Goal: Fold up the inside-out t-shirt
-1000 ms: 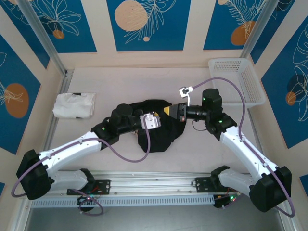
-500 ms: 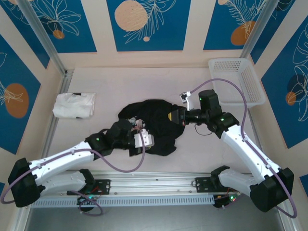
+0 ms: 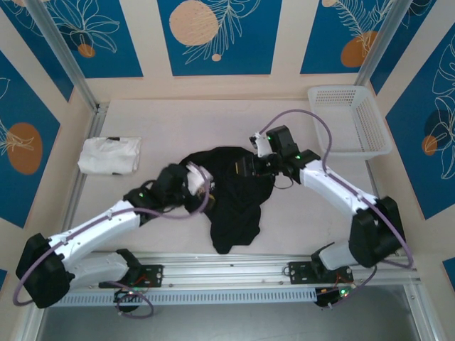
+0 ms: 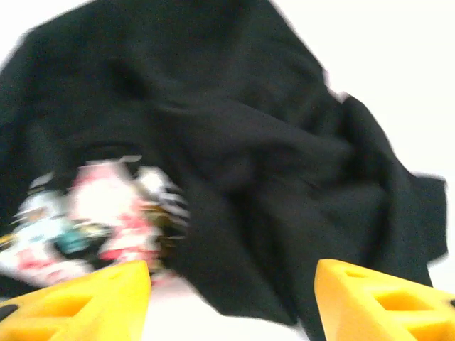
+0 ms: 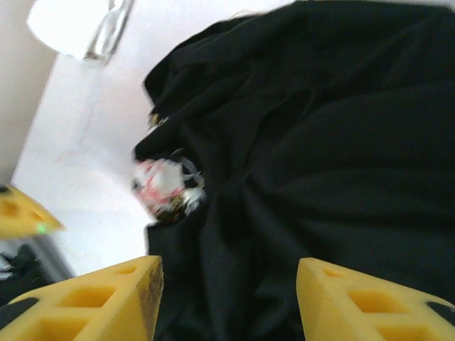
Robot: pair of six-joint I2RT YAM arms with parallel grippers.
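Our left gripper (image 4: 231, 284) and right gripper (image 5: 229, 273) both stand wide, holding nothing. They hover over the crumpled black cloth t-shirt (image 3: 238, 192), floral print peeking out, which lies mid-surface (image 3: 170, 121) between our arms. We judge that pinching into this bunched heap could catch several layers and fold wrinkles in.

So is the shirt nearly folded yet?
Not yet. Done: nothing neat; the t-shirt lies in a crumpled black heap, with some flowery print peeking out. In hand: nothing, the left gripper and right gripper are both open by it. Left: spreading it flat and every fold.
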